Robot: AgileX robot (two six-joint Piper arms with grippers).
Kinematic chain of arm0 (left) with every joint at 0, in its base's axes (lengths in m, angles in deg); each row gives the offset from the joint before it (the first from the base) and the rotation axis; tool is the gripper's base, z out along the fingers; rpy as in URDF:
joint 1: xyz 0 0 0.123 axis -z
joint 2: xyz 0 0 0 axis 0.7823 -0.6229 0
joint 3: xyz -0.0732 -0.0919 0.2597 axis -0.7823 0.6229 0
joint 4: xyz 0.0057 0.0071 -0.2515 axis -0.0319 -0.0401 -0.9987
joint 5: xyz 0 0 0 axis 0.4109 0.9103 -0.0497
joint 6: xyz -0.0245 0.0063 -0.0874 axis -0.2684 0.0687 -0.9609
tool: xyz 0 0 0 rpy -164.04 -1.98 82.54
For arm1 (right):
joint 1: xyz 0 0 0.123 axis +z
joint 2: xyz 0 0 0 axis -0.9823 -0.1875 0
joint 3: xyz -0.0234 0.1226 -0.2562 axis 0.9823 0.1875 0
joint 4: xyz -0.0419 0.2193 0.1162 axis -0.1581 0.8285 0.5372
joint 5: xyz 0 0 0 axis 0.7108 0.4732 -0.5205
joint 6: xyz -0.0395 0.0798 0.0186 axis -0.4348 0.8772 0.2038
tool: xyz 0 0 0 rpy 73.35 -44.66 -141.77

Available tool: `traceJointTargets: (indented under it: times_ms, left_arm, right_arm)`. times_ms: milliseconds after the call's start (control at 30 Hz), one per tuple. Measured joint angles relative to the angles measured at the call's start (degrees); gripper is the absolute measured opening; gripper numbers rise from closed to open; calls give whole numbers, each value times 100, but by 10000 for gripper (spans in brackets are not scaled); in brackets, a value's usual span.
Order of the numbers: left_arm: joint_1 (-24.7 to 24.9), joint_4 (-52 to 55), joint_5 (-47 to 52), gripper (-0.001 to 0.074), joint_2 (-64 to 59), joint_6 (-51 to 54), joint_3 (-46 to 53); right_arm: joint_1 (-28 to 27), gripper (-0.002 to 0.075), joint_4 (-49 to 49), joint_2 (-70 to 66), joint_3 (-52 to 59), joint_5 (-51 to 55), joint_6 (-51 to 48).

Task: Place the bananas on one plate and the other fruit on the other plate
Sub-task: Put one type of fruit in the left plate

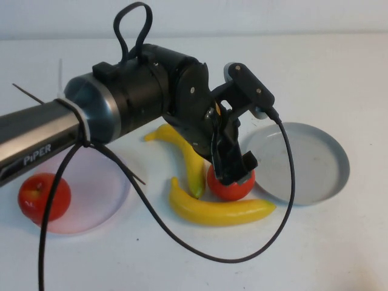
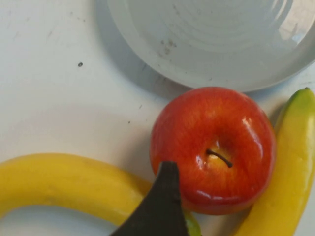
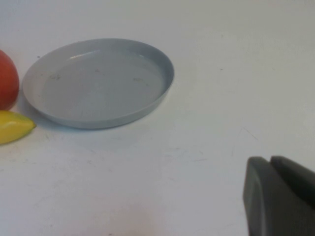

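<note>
You are working on a plain white tabletop [image 1: 339, 242] with a pale wall behind it. One red apple [image 1: 43, 197] already sits on the pink plate [image 1: 106, 194], well off to the left of the left gripper [image 1: 230, 167], so the step in hand looks like fetching the second apple [image 1: 233, 187] for that same plate.

The left gripper hangs directly above that second apple, pointing down at it. In the left wrist view one dark fingertip [image 2: 160, 206] crosses the apple's near edge, with the stem dimple just beyond it. The fingers are spread wide, but no view tells whether the tip touches the skin or only hovers over it.

The apple [image 2: 211, 147] is wedged between the two bananas: the long one [image 1: 218, 209] lies just in front of the gripper and touches the apple, and the other [image 1: 188, 157] curves away just to the gripper's left. The grey plate [image 1: 303, 160] lies empty just to its right.

For the next move, judge it this way: you need to straddle the apple without catching a banana, then carry it left to the pink plate.

The right gripper [image 3: 283, 196] is out of the high view; the right wrist view shows its fingers together, holding nothing, near the grey plate [image 3: 98, 81].
</note>
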Motion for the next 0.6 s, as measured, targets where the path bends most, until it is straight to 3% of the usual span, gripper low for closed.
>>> traceJointTargets:
  times_ms: [600]
  left_arm:
    - [0, 0, -649, 669, -486, -200, 0]
  right_arm:
    - [0, -17, 0, 0, 0, 0, 0]
